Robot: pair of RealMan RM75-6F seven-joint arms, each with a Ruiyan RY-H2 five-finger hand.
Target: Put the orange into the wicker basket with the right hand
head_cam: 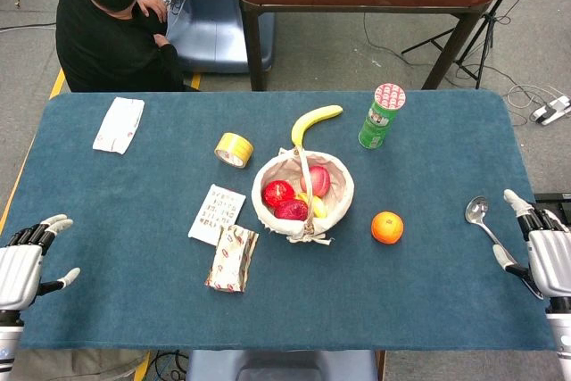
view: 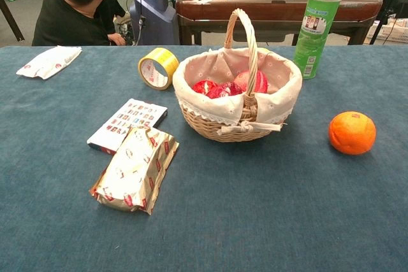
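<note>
The orange (head_cam: 387, 227) (view: 352, 132) lies on the blue tablecloth just right of the wicker basket (head_cam: 343, 201) (view: 210, 122), which has a cloth lining, an upright handle and red fruit inside. My right hand (head_cam: 542, 252) is held above the table's right edge, fingers apart and holding nothing, well to the right of the orange. At the left edge hovers my left hand (head_cam: 27, 260), open and holding nothing. Neither hand appears in the chest view.
A metal spoon (head_cam: 477, 212) lies between the orange and my right hand. A banana (head_cam: 314, 120), green can (head_cam: 381, 117) (view: 316, 31) and yellow tape roll (head_cam: 234, 149) (view: 156, 67) sit behind the basket. A card pack (head_cam: 217, 213) and snack packet (head_cam: 232, 259) lie left of it. A person (head_cam: 111, 24) sits beyond the table.
</note>
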